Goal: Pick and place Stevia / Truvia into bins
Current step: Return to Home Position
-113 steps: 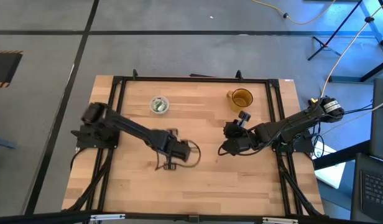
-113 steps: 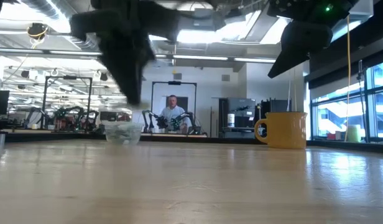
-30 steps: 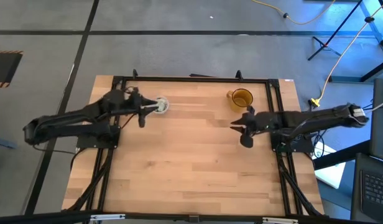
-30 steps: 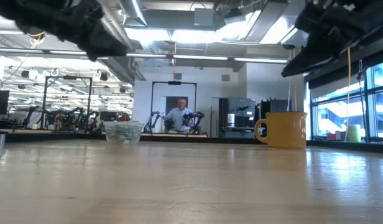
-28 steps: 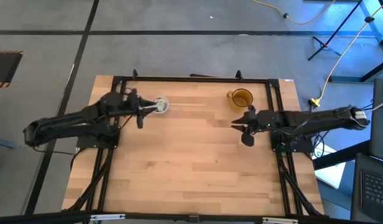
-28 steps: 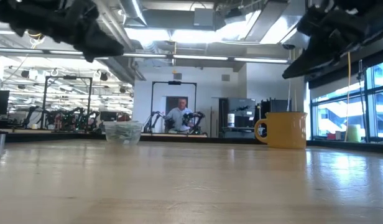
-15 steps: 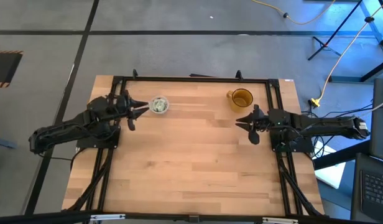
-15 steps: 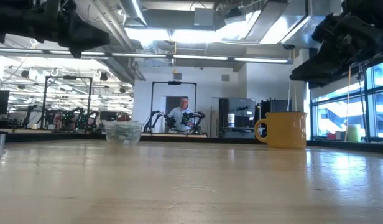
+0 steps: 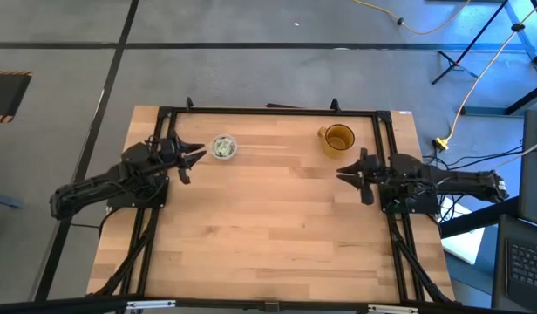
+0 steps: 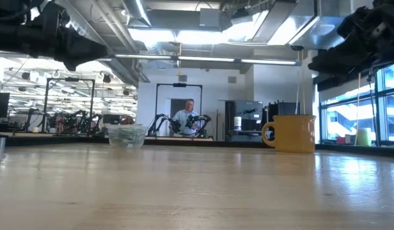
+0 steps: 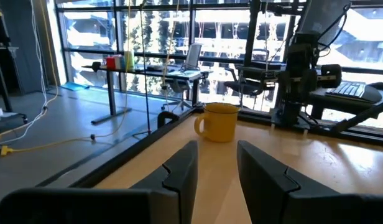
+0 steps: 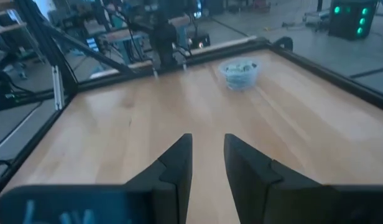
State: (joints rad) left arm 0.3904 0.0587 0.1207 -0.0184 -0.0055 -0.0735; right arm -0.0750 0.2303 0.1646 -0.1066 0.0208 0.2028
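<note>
Stevia / Truvia sachets [image 9: 223, 148], the little green-and-white paper ones, are all piled in the small round clear plastic cup [image 10: 126, 127] as far as I can see. Neither set of fingers is pinching one. The left gripper [image 11: 215, 169] has its two dark fingers spread with only air between them. Same story on the right gripper [image 12: 208, 158]: parted and carrying nothing.

What changed is the arms. A few seconds back both were stretched out over the middle of the light wooden table [image 9: 268, 244]. About a second ago the left gripper was hovering right by the clear cup and the right one was just below the amber-yellow translucent mug with the side handle [image 9: 338, 138]. Now both have folded back. The left arm [image 9: 103, 185] is tucked against the left edge with its gripper beside the clear cup but not over it. The right arm [image 9: 443, 181] is pulled in toward the right edge, with its gripper clear of the mug.

Both cups are where they were, near the far edge and well apart. The mug has nothing in it. I don't spot any loose sachets on the wood, so my read is the sorting's done and this is just the arms parking.
</note>
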